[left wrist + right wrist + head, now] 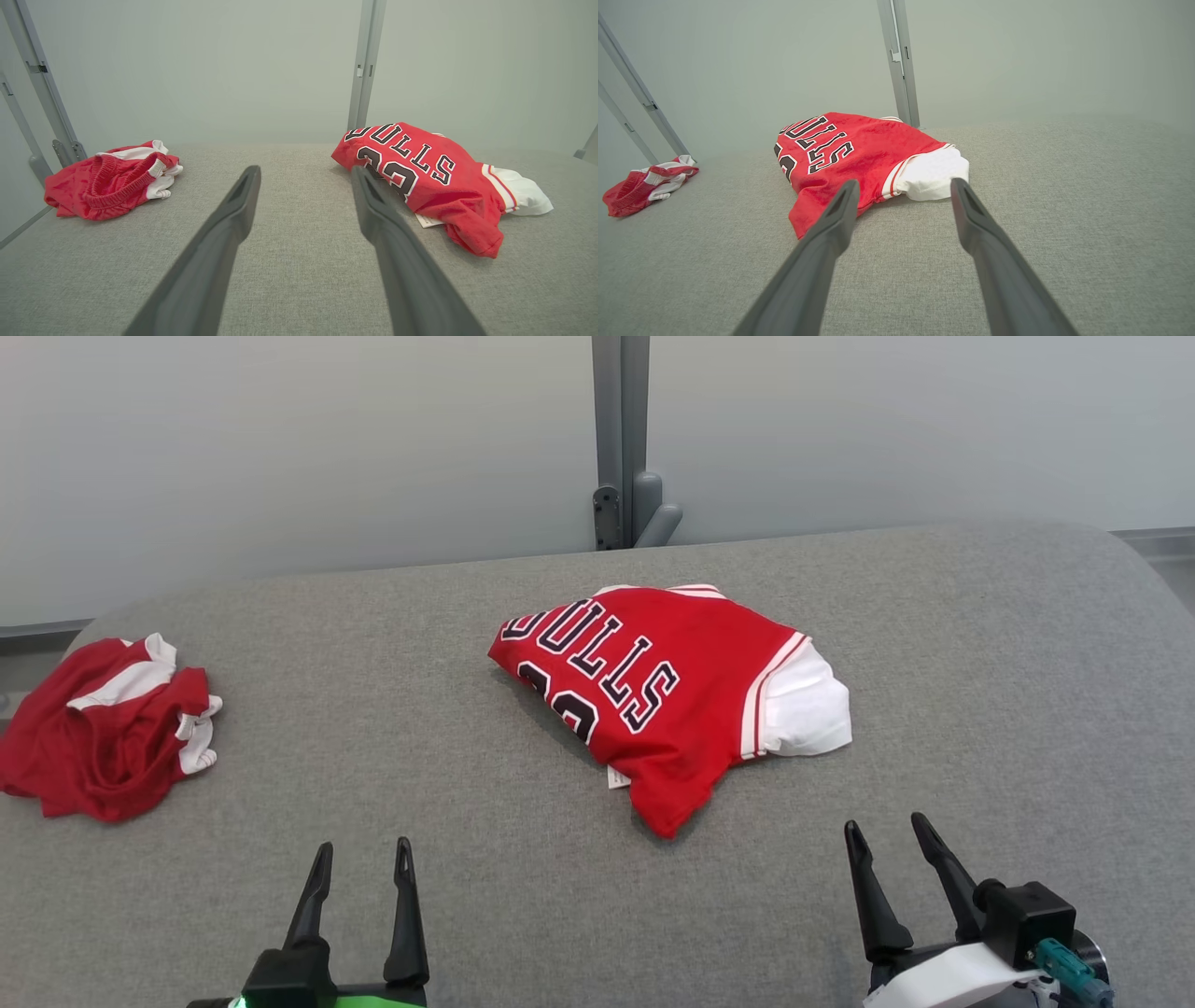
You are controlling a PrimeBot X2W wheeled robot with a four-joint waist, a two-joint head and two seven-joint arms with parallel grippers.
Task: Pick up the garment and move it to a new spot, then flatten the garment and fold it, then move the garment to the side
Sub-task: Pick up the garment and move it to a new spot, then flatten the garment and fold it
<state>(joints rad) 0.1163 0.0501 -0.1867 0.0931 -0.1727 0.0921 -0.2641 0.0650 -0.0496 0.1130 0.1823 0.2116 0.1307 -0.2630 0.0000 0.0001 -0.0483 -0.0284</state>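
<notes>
Pickup step: the red jersey [667, 691] lies bunched on the tabletop [980, 644], not yet lifted.
Spread wide and empty, the left tool [364, 846] and right tool [885, 821] must next reach in and pinch cloth.

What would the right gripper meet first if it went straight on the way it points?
Most likely the jersey's white sleeve: the open right gripper points at it across bare grey table. Height is hard to judge, so it might touch the table first.

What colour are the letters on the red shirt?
The letters on the red shirt are black with white edges, clearest in the head view.
</notes>
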